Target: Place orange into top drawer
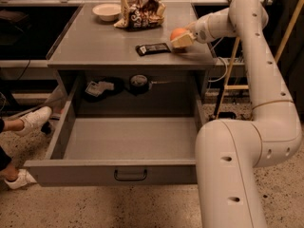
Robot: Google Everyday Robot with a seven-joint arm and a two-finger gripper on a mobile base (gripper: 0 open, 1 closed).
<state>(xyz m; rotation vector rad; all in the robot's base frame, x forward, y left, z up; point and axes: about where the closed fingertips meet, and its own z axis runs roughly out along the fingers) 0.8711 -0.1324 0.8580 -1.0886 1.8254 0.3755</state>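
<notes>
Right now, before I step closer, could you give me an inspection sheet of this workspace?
Surface: grey cabinet top, partly occupied.
Job's things: orange at the top's right side; top drawer pulled open, small items at its back.
Clutter: white bowl, snack bag, dark packet.
Grippers: gripper against the orange, above the top's right side.
Cables: pale cable hanging right of the cabinet.
Surroundings: white sneakers at left; speckled floor.

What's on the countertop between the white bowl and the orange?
In the camera view, a crumpled snack bag stands between the white bowl and the orange; the gripper is at the orange, near the right edge of the countertop.
</notes>
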